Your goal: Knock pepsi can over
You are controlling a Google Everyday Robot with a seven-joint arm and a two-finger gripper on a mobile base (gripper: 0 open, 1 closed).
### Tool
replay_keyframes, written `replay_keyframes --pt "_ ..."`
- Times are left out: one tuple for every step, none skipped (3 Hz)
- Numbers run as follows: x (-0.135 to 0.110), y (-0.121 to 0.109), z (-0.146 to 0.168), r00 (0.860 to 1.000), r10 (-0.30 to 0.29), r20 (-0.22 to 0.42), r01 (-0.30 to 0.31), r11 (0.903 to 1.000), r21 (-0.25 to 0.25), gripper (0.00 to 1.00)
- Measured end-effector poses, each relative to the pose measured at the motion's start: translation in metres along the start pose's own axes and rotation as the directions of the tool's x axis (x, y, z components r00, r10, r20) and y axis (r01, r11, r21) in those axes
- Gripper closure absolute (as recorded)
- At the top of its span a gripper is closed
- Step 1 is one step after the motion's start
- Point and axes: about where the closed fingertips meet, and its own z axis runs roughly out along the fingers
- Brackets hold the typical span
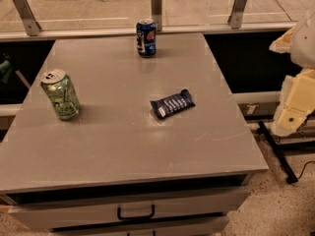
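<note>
Three things are sitting on a grey counter [123, 146]: the pepsi can [146, 37] is standing upright at the far edge, a light green can [61, 94] is standing at the left, and a dark blue snack bar [172, 103] is lying flat near the centre. The gripper [294, 107] is hanging off the counter's right side, well apart from the pepsi can; its fingers are wide apart. Pushing sideways near the can's top, passing clear of the snack bar, is looking surest.

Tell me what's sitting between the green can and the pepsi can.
Nothing: in the camera view, only bare tabletop runs between green can and pepsi can. The snack bar lies off that line; the hand sits beyond the table's right edge.
</note>
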Motion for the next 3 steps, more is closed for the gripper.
replay_keyframes --pt "-0.003 -0.006 0.000 1.000 -0.003 0.013 0.003 0.9999 0.010 0.00" --pt "-0.010 -0.027 0.013 0.998 -0.011 0.066 0.008 0.9993 0.037 0.00" --pt "-0.031 -0.071 0.049 0.984 -0.003 0.178 -0.011 0.9969 0.078 0.00"
